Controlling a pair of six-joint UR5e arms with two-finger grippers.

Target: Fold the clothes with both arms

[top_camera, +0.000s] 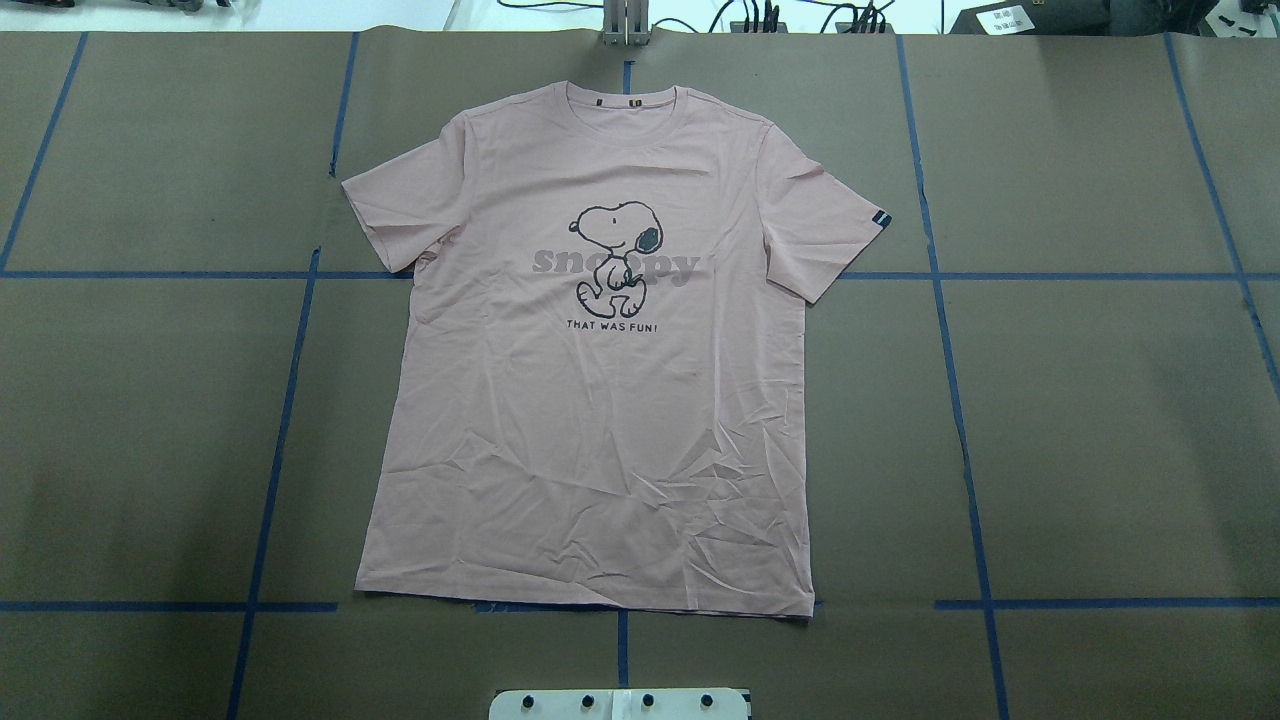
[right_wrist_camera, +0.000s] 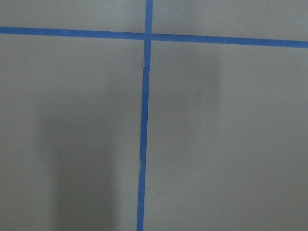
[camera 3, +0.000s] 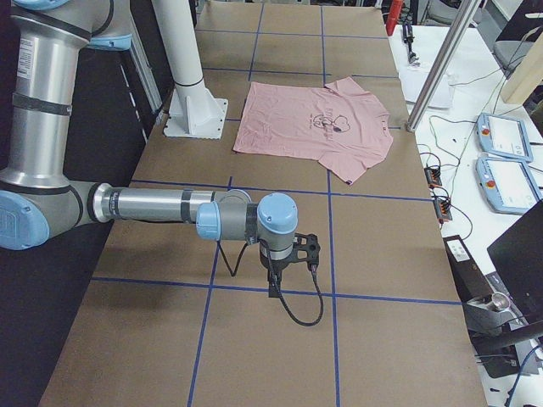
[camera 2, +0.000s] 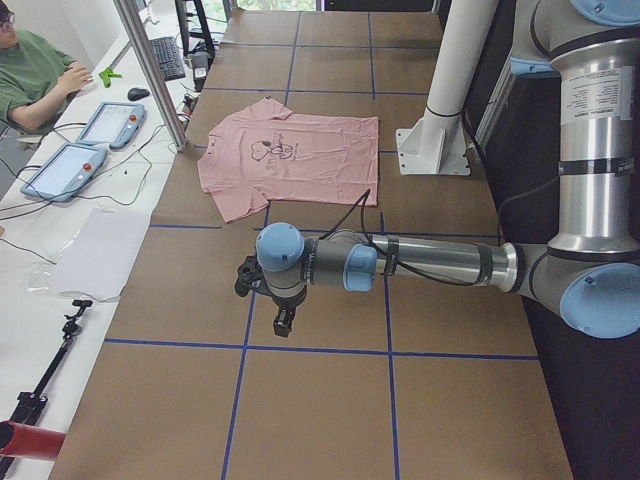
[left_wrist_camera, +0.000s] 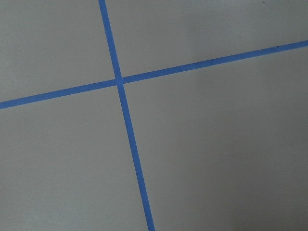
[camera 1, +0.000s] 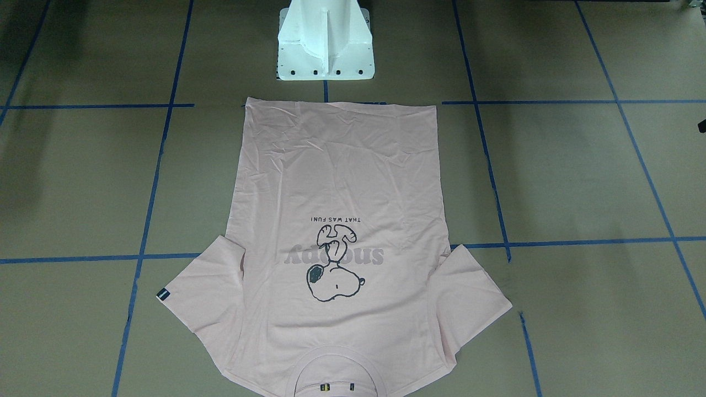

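The pale pink T-shirt (top_camera: pixel 600 400) lies flat and spread out, Snoopy print up, collar at the far side from the robot base. It also shows in the front view (camera 1: pixel 336 182), the left view (camera 2: pixel 290 150) and the right view (camera 3: pixel 314 123). My left gripper (camera 2: pixel 284 322) hangs over bare table well to the shirt's side, point down; I cannot tell if it is open. My right gripper (camera 3: pixel 273 284) hangs likewise on the other side; I cannot tell its state. Both wrist views show only table and tape.
The brown table (top_camera: pixel 1100 420) carries a grid of blue tape lines (top_camera: pixel 950 400). The white pedestal base (camera 1: pixel 325 49) stands just behind the shirt's hem. An operator (camera 2: pixel 30 70), tablets (camera 2: pixel 85 140) and a metal post (camera 2: pixel 150 70) are along the far edge.
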